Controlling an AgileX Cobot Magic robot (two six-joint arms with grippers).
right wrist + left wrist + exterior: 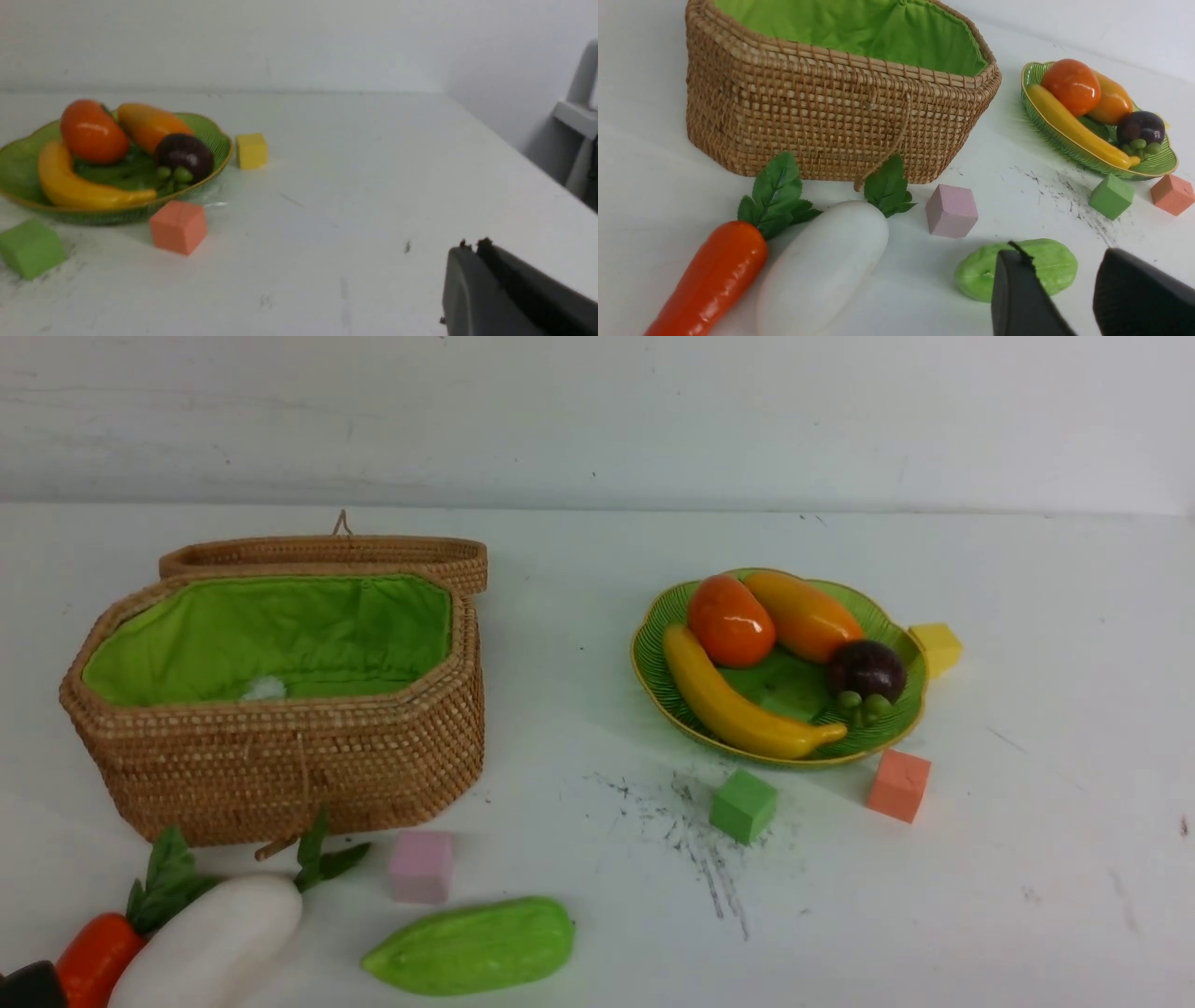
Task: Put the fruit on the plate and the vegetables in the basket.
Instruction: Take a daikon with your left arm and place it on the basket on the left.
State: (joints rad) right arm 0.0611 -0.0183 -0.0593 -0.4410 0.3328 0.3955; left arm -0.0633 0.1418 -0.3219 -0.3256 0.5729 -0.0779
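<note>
The banana [738, 705], persimmon [730, 621], mango [803, 614] and mangosteen [866, 669] lie together on the green plate [653, 681] at the right. The wicker basket [280, 765] stands open at the left, lid tipped back. In front of it on the table lie the carrot [93, 957], white radish [210, 943] and green gourd [471, 943]. My left gripper [1064, 254] hangs open just short of the gourd [1041, 266], with nothing between its fingers. My right gripper [472, 245] is shut and empty over bare table, well to the right of the plate [205, 179].
Foam cubes sit around: pink [421, 865] by the basket front, green [742, 805] and salmon [898, 785] before the plate, yellow [936, 646] at its far right. A small white patch [264, 688] shows on the basket lining. A wall runs along the table's back.
</note>
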